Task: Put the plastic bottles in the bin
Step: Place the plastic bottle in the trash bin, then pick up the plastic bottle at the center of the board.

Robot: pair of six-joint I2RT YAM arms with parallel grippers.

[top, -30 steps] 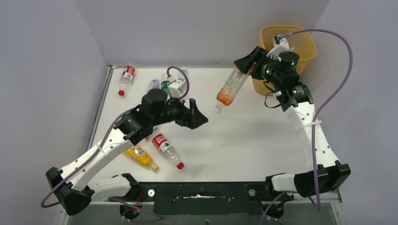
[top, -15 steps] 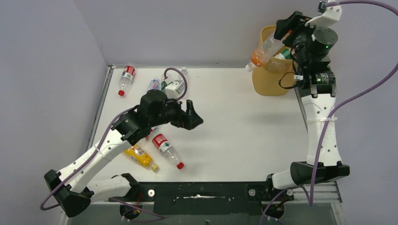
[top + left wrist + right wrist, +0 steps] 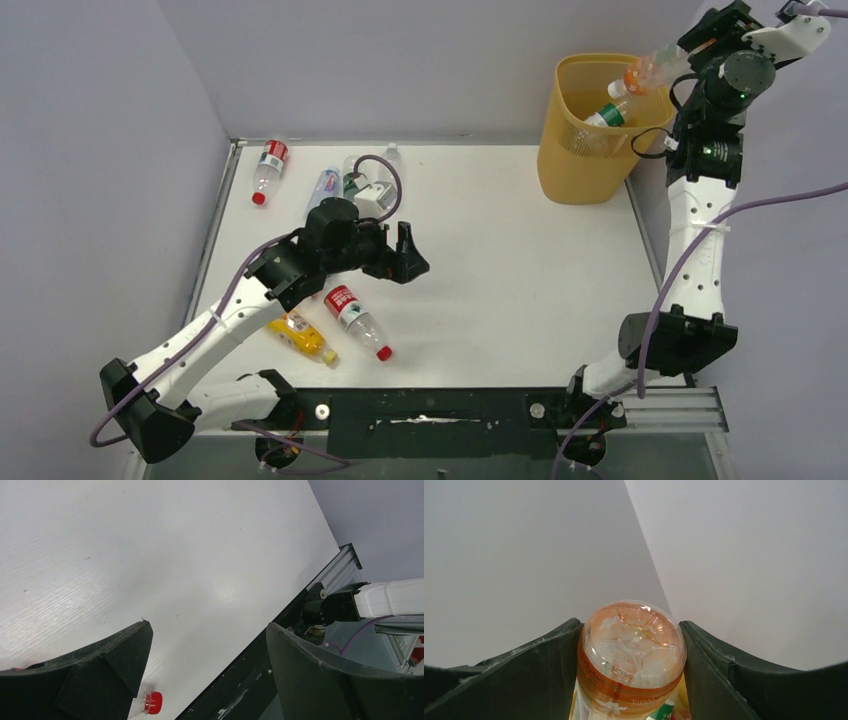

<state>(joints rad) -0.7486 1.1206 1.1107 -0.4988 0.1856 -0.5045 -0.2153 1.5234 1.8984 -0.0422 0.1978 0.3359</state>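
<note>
My right gripper (image 3: 672, 60) is raised high at the back right, shut on an orange bottle (image 3: 648, 72) that tilts over the yellow-orange bin (image 3: 572, 172). In the right wrist view the bottle's clear base (image 3: 631, 640) fills the gap between the fingers. A green-labelled bottle (image 3: 606, 114) lies inside the bin. My left gripper (image 3: 412, 256) hovers open and empty over the table's left half. Near it lie a red-labelled, red-capped bottle (image 3: 355, 320) and a yellow bottle (image 3: 298, 337). Its red cap (image 3: 152, 702) shows beside my left finger.
More bottles lie at the back left: a red-labelled one (image 3: 268, 168), a bluish one (image 3: 325, 182) and a green-labelled one (image 3: 352, 182) partly behind my left wrist. Grey walls close the table's back and sides. The right arm's base (image 3: 385, 597) stands at the near edge.
The right arm has swung up and back, carrying the orange bottle from over the table to above the bin's rim. The left arm has barely shifted.
</note>
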